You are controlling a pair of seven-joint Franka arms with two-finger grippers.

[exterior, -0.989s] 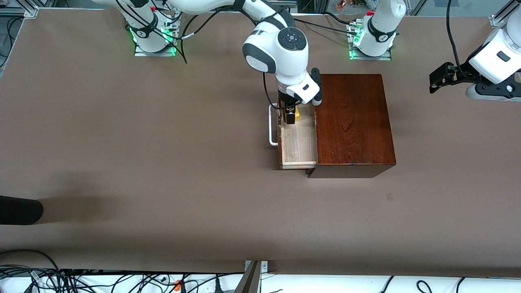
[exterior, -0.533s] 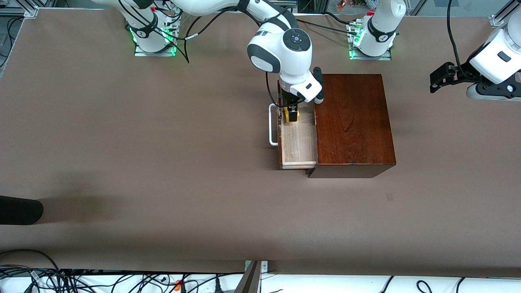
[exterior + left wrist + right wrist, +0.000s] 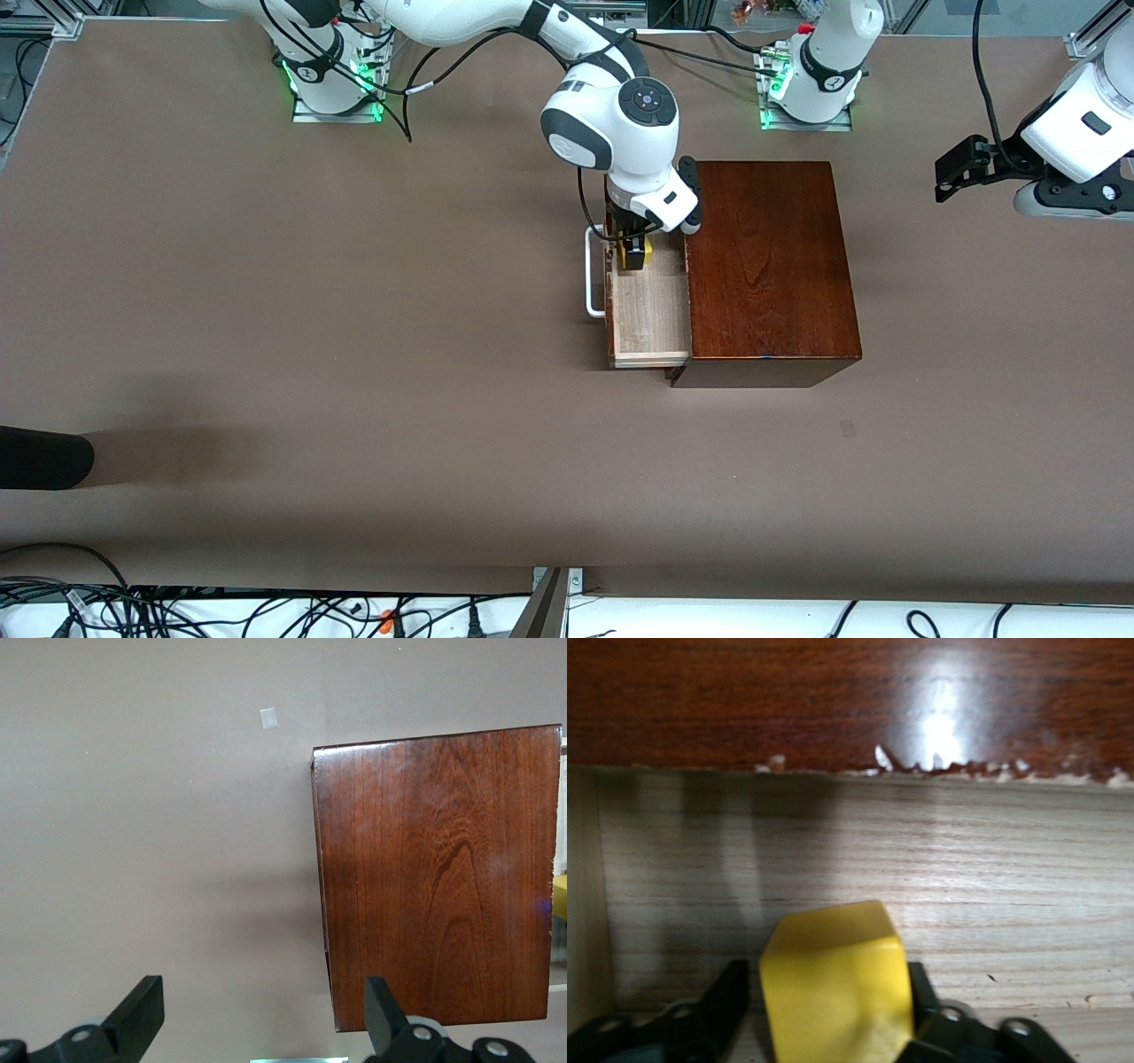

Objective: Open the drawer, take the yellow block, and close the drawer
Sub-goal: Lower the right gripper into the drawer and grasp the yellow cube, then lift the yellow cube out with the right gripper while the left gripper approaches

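Since the earlier frames the right arm has sunk lower into the pulled-out drawer of the dark wooden box, and the right gripper is drawing its fingers in around the yellow block, which sits in the tray's end farthest from the front camera. In the right wrist view the block lies squarely between the fingers, one on each flank, not yet clenched on it. Whether it has left the tray floor is hidden. Over bare table toward its own end, the left gripper waits, spread wide.
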